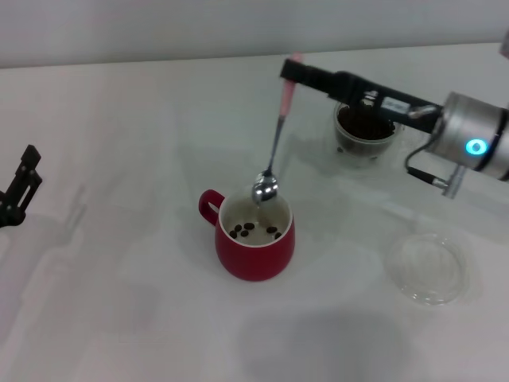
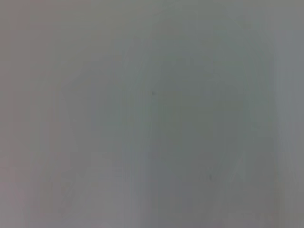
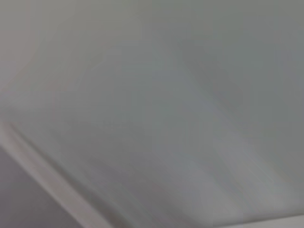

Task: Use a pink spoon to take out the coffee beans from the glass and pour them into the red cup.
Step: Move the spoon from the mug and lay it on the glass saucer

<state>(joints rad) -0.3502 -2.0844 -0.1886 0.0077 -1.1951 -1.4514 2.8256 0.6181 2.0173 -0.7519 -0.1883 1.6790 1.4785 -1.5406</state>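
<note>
In the head view my right gripper (image 1: 290, 73) is shut on the pink handle end of the pink spoon (image 1: 274, 147). The spoon hangs almost upright, its silver bowl just above the far rim of the red cup (image 1: 254, 248). Several coffee beans (image 1: 253, 230) lie on the cup's white bottom. The glass (image 1: 364, 131) with a heap of dark beans stands behind my right arm, partly hidden by it. My left gripper (image 1: 20, 191) is parked at the left edge of the table. Both wrist views show only plain grey surface.
A flat clear round dish (image 1: 429, 269) lies at the front right of the white table (image 1: 119, 159). The red cup's loop handle points left.
</note>
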